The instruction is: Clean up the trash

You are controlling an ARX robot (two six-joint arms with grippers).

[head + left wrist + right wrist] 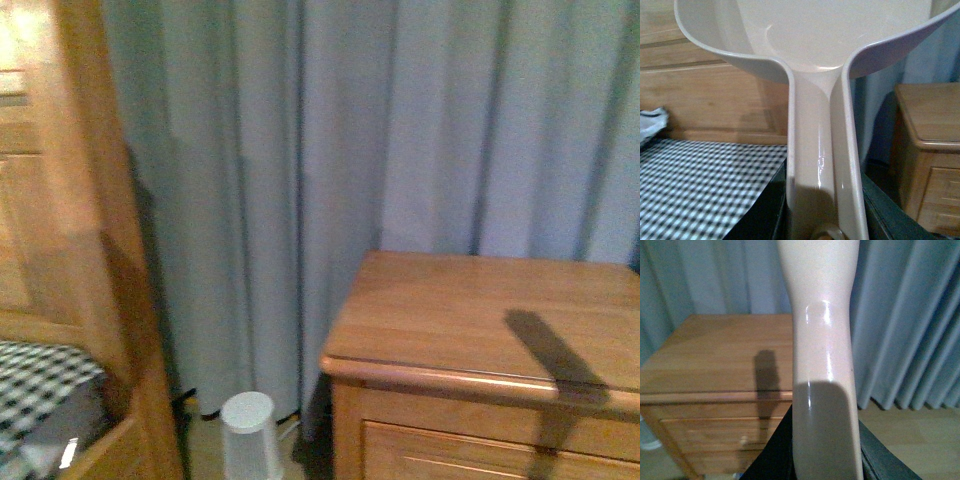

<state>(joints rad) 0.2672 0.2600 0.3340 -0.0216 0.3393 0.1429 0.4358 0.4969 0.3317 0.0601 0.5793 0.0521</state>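
Observation:
My left gripper [822,220] is shut on the handle of a beige plastic dustpan [815,45], whose pan is raised in front of the wooden headboard and looks empty. My right gripper [822,460] is shut on a beige brush handle [822,340], held upright in front of the nightstand and the curtain; the bristles are out of view. The crumpled white trash wad is not in view in any frame. Neither arm shows in the front view.
A wooden nightstand [480,330] stands at the right, also in the right wrist view [715,360]. A small white bin [248,435] sits on the floor beside it. The bed's checked cover [695,185] and wooden headboard [705,100] are at the left. Grey-blue curtains [350,130] hang behind.

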